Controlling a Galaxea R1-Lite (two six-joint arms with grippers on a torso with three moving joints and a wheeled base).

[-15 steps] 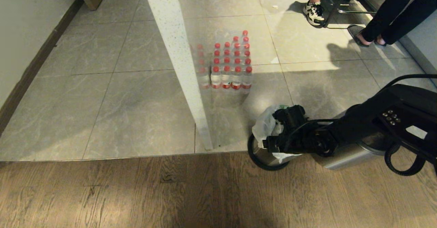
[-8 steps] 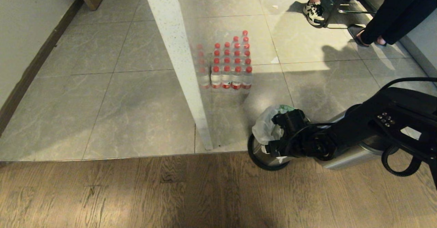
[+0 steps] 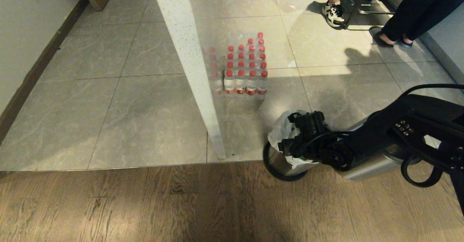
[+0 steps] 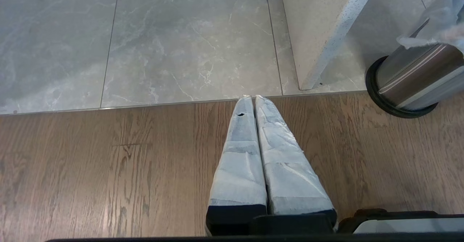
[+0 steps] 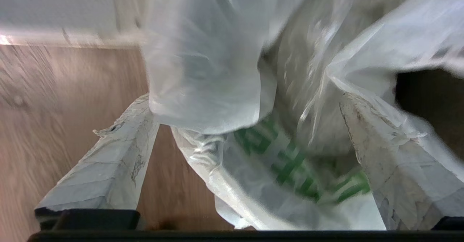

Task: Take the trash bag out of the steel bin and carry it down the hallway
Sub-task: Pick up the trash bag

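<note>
The right gripper, its taped fingers spread wide, reaches over the thin crumpled white trash bag that sits in the round steel bin on the wooden floor.

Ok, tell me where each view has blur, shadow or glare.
Head view: sharp; people's shadows fall on the tiles, and a bright patch lies on the wood floor. Left wrist view: sharp and evenly lit, the left tool crisp. Right wrist view: motion-smeared, the trash bag and its green printing soft.
</note>
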